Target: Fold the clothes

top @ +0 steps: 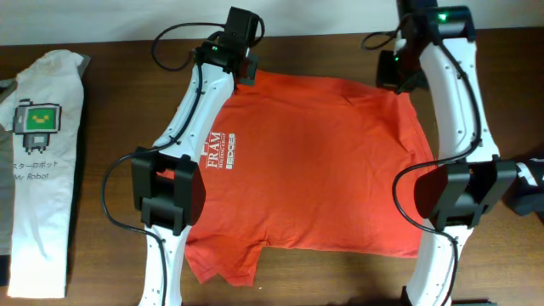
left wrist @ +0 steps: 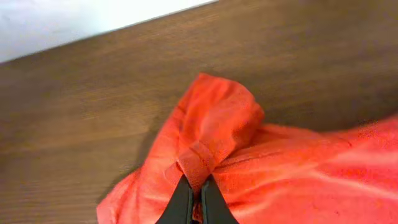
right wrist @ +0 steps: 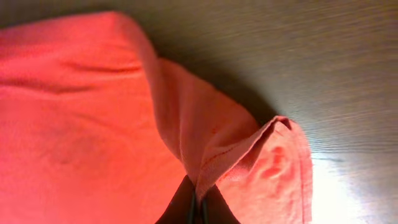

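The red-orange T-shirt [top: 314, 161] lies spread across the middle of the brown table, white lettering [top: 224, 153] on its left part. My left gripper [top: 245, 70] is at the shirt's far left corner, shut on a pinch of hem fabric [left wrist: 198, 167]. My right gripper [top: 398, 75] is at the far right corner, shut on a fold of the shirt's edge [right wrist: 214, 168]. Both corners are bunched up off the table. In the wrist views the finger tips [left wrist: 194, 190] [right wrist: 198, 199] meet with cloth between them.
A white T-shirt with a green pixel-robot print [top: 38, 153] lies at the left edge of the table. A dark object [top: 531, 183] sits at the right edge. Both arms reach over the red shirt's sides.
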